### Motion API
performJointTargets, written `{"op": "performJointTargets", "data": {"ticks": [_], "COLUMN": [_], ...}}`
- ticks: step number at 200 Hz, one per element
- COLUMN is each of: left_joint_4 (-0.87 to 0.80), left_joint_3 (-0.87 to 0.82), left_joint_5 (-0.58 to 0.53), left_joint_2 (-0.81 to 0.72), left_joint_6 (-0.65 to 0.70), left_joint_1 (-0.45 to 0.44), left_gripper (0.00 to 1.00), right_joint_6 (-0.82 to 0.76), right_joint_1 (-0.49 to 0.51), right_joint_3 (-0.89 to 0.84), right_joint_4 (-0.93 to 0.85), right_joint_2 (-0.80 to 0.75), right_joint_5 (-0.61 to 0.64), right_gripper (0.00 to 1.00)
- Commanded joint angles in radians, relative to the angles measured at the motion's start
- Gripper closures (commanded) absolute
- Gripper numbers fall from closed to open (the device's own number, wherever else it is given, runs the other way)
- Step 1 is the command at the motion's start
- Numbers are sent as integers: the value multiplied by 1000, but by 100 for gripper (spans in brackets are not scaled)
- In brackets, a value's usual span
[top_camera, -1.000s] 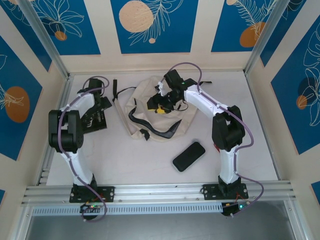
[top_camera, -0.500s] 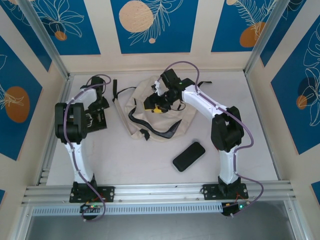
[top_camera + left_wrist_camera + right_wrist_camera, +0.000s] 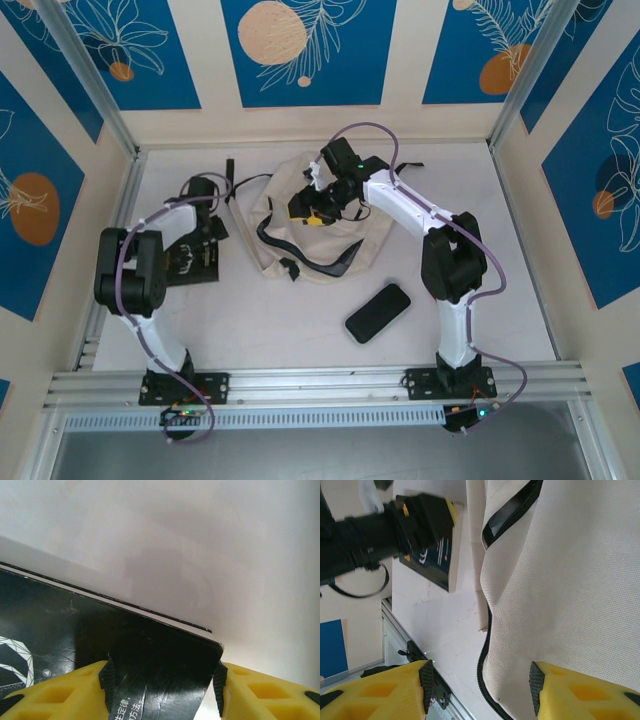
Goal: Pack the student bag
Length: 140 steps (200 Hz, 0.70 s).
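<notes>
Left gripper point(image 3: 162, 686): part open at the corner of a black book point(image 3: 90, 640) lying flat at the left of the table point(image 3: 225, 540). Right gripper point(image 3: 480, 682): jaws apart, hovering over the student bag point(image 3: 570, 580). Bag: flat, mid-table toward the back; long axis roughly far-to-near, straps point(image 3: 229, 178) trailing far-left.

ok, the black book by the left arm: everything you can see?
The black book has a glossy, scuffed cover with white line art and small white print, and pale page edges. It sits at the table's left side, left of the student bag. The left pincer has its yellow fingers apart at one corner.
</notes>
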Motion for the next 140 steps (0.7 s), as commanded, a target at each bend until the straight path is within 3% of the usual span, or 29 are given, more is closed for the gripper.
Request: {"op": "performJointTargets", "data": {"ticks": [1, 42, 77, 101, 140], "left_joint_4": [-96, -108, -140, -192, -234], "left_joint_3": [-113, -187, -175, -176, -300], "left_joint_5": [115, 155, 169, 115, 59], "left_joint_2": [-31, -148, -319, -420, -550], "left_joint_6": [-66, -71, -75, -89, -149], "left_joint_1": [-73, -191, -190, -150, 9], "left_gripper": [45, 39, 27, 21, 17], "right_joint_6": [20, 22, 8, -23, -85], "right_joint_1": [-6, -10, 3, 49, 161], "right_joint_3": [5, -8, 3, 55, 219], "right_joint_4": [-10, -4, -11, -32, -80], "right_joint_2": [4, -14, -16, 14, 138], "right_joint_5": [1, 19, 53, 107, 214], "right_gripper": [44, 44, 44, 44, 45]}}
